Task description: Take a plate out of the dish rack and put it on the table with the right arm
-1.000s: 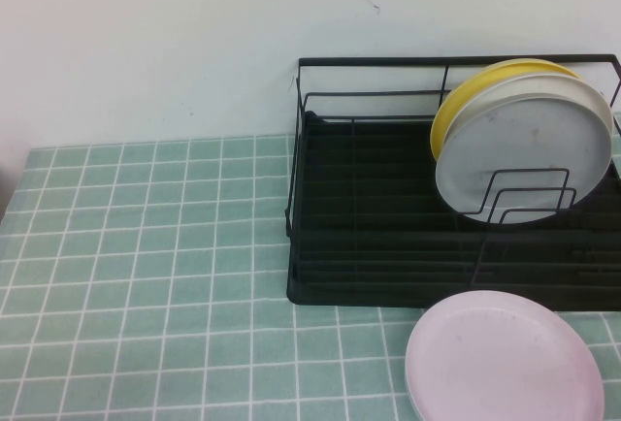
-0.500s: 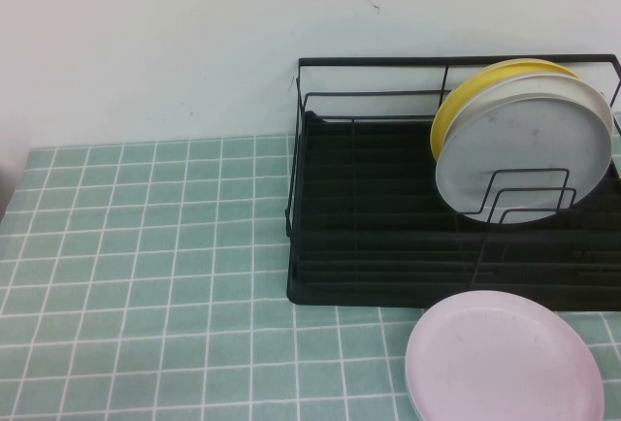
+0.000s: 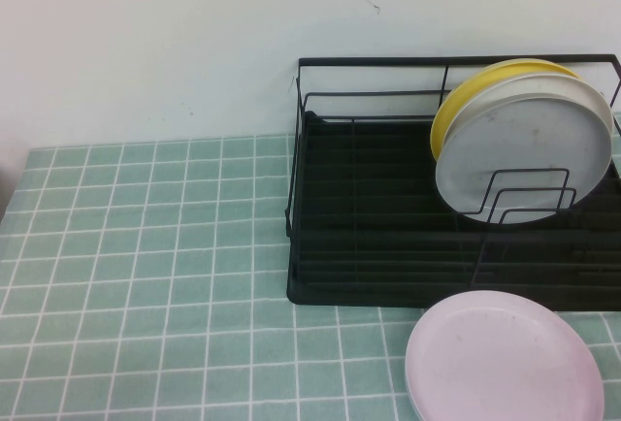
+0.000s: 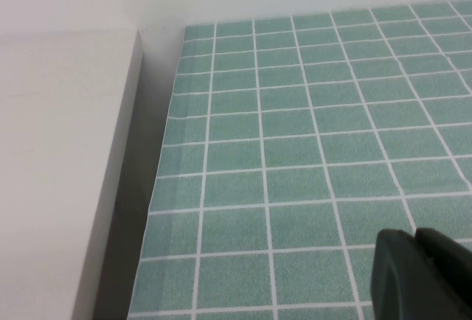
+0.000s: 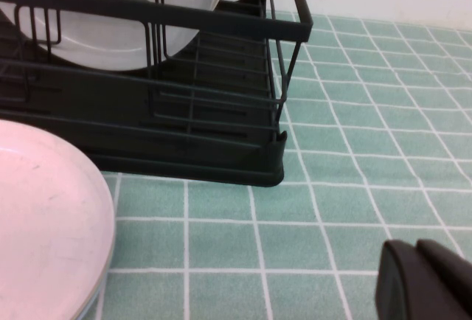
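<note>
The pale pink plate (image 3: 505, 358) lies flat on the green tiled table (image 3: 146, 246), just in front of the black wire dish rack (image 3: 388, 246); it also shows in the right wrist view (image 5: 44, 217). A paler rim shows under its edge. Neither arm shows in the high view. My right gripper (image 5: 417, 250) is shut and empty, well above the tiles beside the rack's corner (image 5: 276, 158), apart from the plate. My left gripper (image 4: 415, 240) is shut and empty over bare tiles near the table's edge.
A grey-white plate (image 3: 529, 149) and a yellow plate (image 3: 456, 101) stand upright in the rack's right end. A white wall rises behind. A white ledge (image 4: 59, 150) borders the table's edge in the left wrist view.
</note>
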